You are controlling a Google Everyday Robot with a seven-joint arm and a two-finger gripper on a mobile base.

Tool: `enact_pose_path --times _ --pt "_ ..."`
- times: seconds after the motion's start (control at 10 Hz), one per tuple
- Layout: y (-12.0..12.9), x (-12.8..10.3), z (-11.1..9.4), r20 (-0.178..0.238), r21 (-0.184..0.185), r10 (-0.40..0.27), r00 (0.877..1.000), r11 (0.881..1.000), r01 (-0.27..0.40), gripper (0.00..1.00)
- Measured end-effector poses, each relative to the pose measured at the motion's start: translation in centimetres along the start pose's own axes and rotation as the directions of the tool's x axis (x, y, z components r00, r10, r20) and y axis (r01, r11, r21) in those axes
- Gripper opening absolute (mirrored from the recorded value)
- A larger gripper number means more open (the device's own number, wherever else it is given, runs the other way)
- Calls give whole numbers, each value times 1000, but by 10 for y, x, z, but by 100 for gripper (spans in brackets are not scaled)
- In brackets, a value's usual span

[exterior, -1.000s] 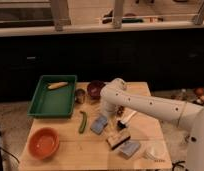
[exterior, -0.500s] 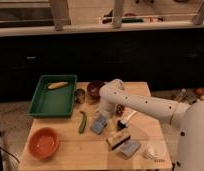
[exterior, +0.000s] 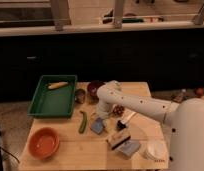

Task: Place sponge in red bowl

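The sponge [exterior: 98, 126], a small flat blue-grey pad, lies on the wooden table [exterior: 70, 157] just right of the green cucumber [exterior: 83, 121]. The red bowl [exterior: 43, 143], wide and orange-red, stands empty at the table's front left corner. My white arm reaches in from the right and bends down at mid-table. The gripper [exterior: 102, 114] hangs just above the far edge of the sponge. I cannot tell whether it touches the sponge.
A green tray [exterior: 44, 104] holding a yellow item [exterior: 58, 85] stands at the back left. A dark maroon bowl [exterior: 94, 88] and a small can [exterior: 80, 95] are behind the gripper. A brown-and-white brush block [exterior: 118, 138], a thicker blue-grey block [exterior: 129, 148] and a white dish [exterior: 156, 150] lie at the front right.
The arm's wrist has shifted slightly left and down toward the sponge. The objects on the table have not moved.
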Motion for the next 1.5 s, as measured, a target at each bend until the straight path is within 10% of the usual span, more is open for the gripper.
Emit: enact_pose_path --times 0.7,1.5 --pt "-3 0 -6 -16 12 3 1000 1000 -2 1" --pt "-9 -25 -55 -31 26 56 998 998 -55 0"
